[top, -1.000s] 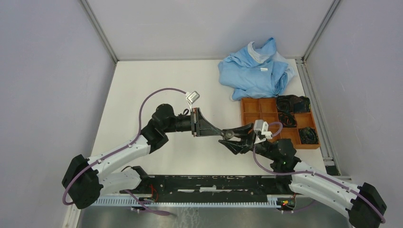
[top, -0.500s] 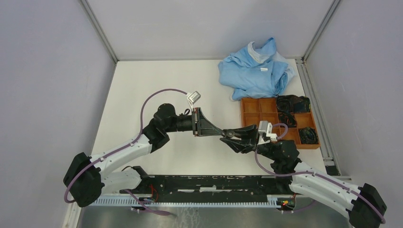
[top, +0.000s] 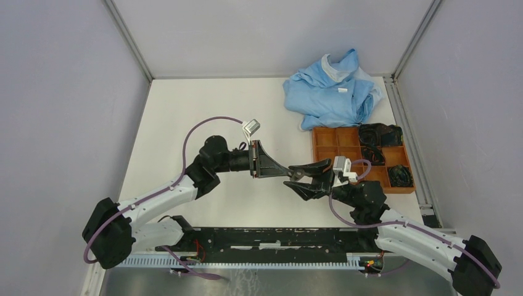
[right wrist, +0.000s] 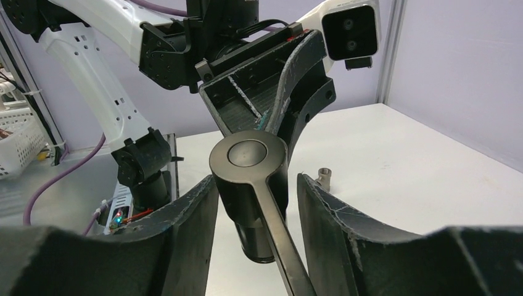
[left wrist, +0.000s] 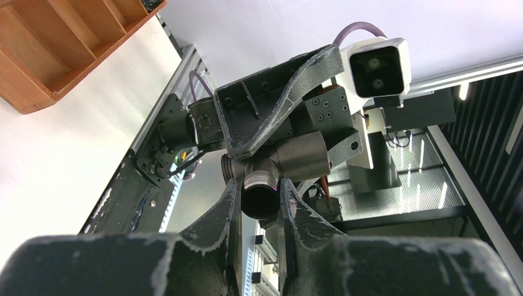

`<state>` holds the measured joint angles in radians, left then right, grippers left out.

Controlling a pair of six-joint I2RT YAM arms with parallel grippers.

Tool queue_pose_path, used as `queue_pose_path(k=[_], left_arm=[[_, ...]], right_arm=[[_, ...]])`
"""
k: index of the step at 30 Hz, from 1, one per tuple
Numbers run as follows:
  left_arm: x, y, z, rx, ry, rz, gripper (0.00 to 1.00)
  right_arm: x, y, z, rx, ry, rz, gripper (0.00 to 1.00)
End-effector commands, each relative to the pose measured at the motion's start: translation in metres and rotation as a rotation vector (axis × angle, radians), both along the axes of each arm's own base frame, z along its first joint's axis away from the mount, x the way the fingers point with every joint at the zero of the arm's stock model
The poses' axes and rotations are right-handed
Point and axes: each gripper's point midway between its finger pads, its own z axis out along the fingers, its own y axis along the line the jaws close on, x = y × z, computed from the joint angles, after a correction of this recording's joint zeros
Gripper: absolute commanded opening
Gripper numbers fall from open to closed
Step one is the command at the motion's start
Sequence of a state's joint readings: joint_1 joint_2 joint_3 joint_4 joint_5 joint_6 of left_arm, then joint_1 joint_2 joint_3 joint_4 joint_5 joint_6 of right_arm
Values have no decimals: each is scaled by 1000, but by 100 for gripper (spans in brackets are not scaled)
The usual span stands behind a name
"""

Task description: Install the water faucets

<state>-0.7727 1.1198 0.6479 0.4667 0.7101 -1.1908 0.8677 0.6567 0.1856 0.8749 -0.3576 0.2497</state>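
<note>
1. Left wrist view: the T-shaped faucet piece (left wrist: 302, 154) is held clear of the worktop. One threaded stub is pinched between the fingers of the left pincer (left wrist: 259, 188), which is pressed together on it.
2. In the right wrist view the same piece is seen between the fingers of the right pincer (right wrist: 256, 185), with its round cap and lever handle turned towards the camera. That pincer is spread, and a gap is visible between the piece and one finger, so no firm grip is judged to be made there.
3. The stubby piece (right wrist: 325, 178) is lying on the worktop (right wrist: 401, 154), beyond the right pincer and well apart from both pincers. It is touched by nothing.
4. The task is judged to be partly done at most. One piece is lifted between the two arms, but nothing is seen joined to it, and the stubby piece is not yet picked up. Bringing the two pieces together is judged to be what is left.
5. No fixture meant to receive the faucets can be made out in any view.
6. In the top external view the lifted piece is almost wholly covered by the two pincers. Whether the right pincer's other finger touches it cannot be told. The dark contents of the orange tray (top: 325, 137), beyond the right pincer, cannot be identified.
</note>
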Motion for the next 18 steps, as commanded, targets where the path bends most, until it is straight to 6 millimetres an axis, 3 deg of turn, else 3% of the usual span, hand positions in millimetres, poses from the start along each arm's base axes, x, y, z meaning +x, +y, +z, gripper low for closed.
queue_pose_path(k=[1,7,12,14,15,18], left_arm=[[-4,-1,18,-68,-26,-20,2],[-4,-2,19,-71,-22,-24,2],[-4,-2,18,-78,-14,-28,2],[-4,-2,19,-80,-11,-25,2],[-4,-2,19,-78,-12,-28,9],[-4,-3,19,-54,-25,-33,58]], right_arm=[[-2,-1,17,42,-34,6,55],[1,-3,17,50,-27,-16,31],[5,-8,20,77,-21,-47,0],[7,-11,22,95,-13,-68,0],[8,-13,23,107,-8,-76,0],[9,-17,25,133,-1,-92,0]])
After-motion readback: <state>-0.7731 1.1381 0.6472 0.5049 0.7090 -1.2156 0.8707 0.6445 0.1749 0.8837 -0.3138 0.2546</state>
